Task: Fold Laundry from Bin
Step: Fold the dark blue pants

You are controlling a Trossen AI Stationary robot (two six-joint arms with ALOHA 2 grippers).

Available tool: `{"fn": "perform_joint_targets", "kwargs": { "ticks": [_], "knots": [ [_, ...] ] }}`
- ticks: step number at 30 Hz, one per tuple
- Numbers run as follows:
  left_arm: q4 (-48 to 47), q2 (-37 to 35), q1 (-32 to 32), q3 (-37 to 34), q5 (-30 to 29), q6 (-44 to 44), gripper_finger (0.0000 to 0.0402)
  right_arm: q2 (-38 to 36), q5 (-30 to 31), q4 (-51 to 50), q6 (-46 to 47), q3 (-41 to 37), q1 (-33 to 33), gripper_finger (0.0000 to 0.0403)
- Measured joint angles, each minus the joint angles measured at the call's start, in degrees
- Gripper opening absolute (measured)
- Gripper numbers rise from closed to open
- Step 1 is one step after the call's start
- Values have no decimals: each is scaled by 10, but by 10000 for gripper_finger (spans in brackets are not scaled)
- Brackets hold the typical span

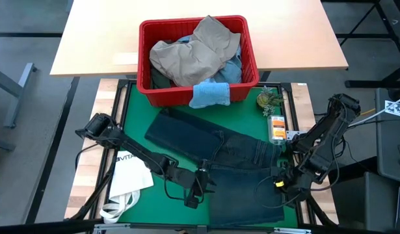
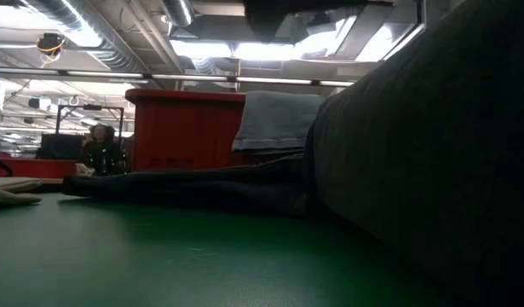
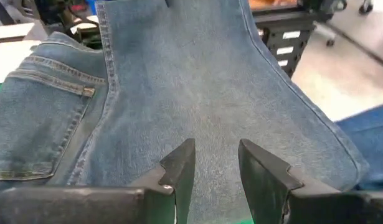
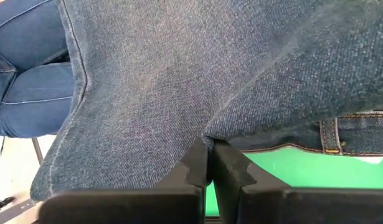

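Dark blue jeans (image 1: 206, 140) lie spread on the green mat (image 1: 138, 107), in front of the red bin (image 1: 164, 96). The bin holds tan trousers (image 1: 193, 55) and other laundry. A small light blue cloth (image 1: 209, 94) hangs over its near rim. My left gripper (image 1: 198, 188) stands open low over the jeans' near part (image 3: 197, 93), with nothing between its fingers. My right gripper (image 1: 281, 184) is shut on the jeans at their right edge. In the low view the jeans (image 2: 415, 153) fill the right side in front of the bin (image 2: 185, 128). My right gripper pinches a gathered fold of the jeans' denim (image 4: 207, 132) between its two fingertips, close to the waistband (image 4: 340, 140). It comes slanting down from the table's right side. The cloth rises in a pucker to the fingers, and green mat (image 4: 291, 168) shows below it.
A white tote bag (image 1: 128, 179) lies on the mat's left near corner beside my left arm. A small green object (image 1: 268, 99) and an orange one (image 1: 276, 127) sit by the mat's right edge. A tan table (image 1: 95, 39) stands behind the bin.
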Motion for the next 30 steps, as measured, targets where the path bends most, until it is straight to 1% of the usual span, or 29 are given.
{"fn": "perform_joint_targets", "kwargs": {
  "ticks": [5, 7, 11, 16, 25, 30],
  "knots": [
    [137, 0, 8, -57, -2, 0, 118, 0, 18, 0, 0, 0, 0, 14],
    [161, 3, 12, -65, -3, 0, 118, 0, 20, 0, 0, 0, 0, 14],
    [201, 47, 15, -63, 1, 0, 118, 0, 29, -1, 0, 0, 0, 14],
    [192, 95, 15, -61, -6, -2, 118, 0, 29, 0, 0, 0, 0, 14],
    [190, 133, 15, -60, -14, -2, 118, 0, 28, -1, 0, 0, 0, 15],
    [189, 139, 15, -60, -14, -2, 118, 0, 17, -1, 0, 0, 0, 15]
  ]
}}
